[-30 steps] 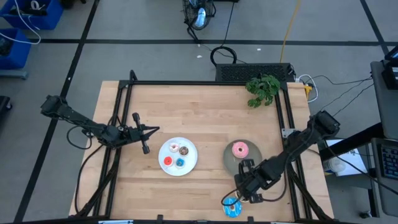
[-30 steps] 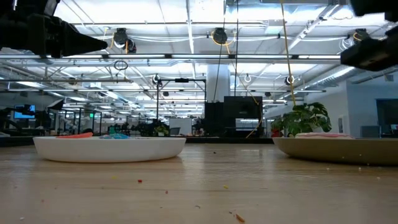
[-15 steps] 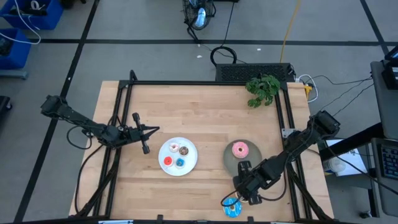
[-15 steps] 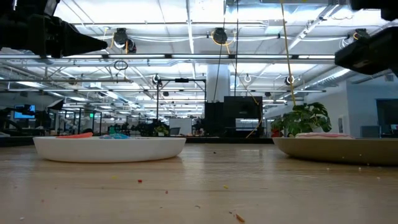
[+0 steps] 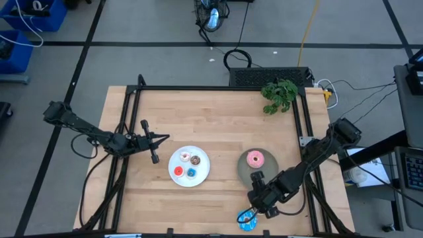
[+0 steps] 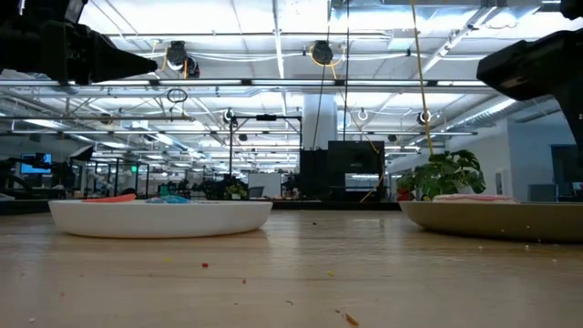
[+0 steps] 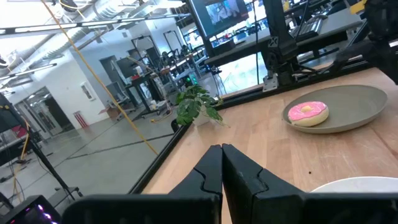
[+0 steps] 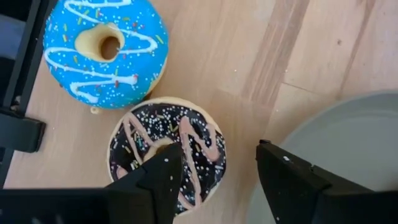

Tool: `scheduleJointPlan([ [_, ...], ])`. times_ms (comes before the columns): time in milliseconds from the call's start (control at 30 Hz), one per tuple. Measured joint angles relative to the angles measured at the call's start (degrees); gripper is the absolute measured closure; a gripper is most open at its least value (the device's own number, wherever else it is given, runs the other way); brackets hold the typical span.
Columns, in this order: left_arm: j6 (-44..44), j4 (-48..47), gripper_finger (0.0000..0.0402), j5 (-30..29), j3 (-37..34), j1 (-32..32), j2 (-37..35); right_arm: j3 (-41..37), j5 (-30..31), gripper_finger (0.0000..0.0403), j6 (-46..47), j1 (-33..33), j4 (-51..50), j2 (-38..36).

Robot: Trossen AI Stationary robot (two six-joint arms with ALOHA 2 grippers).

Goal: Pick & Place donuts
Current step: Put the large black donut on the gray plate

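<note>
At the table's near edge, right of centre, sits the large chocolate ring donut with white sprinkles and pink drizzle (image 8: 166,153), flat on the light wooden tabletop (image 5: 218,119), touching or just beside the large blue-iced ring donut with white drizzle (image 8: 104,51). Right gripper (image 8: 214,177) hangs directly over the chocolate one, fingers about half open, one finger (image 8: 149,180) above its lower part, the other (image 8: 292,180) over the gap toward the round grey plate (image 8: 348,149); nothing pinched. Grey plate holds the large pink-iced ring donut (image 5: 255,158). Round white plate (image 5: 189,166), left of the grey one, carries small ring donuts: red (image 5: 178,171), blue (image 5: 191,173), brown (image 5: 195,159), whitish (image 5: 184,157). Left gripper (image 7: 222,163) waits off the white plate's left side, raised, fingers pressed together, empty. Small green leafy plant (image 5: 279,94) stands near the far right corner.
</note>
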Motion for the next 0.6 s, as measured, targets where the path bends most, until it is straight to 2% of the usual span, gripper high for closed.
scheduleJointPlan([
  [600, -0.3, 0.0, 0.0385, 0.0, 0.0, 0.0, 0.0, 0.1, -1.8, 0.0177, -3.4, 1.5, 1.2, 4.5],
])
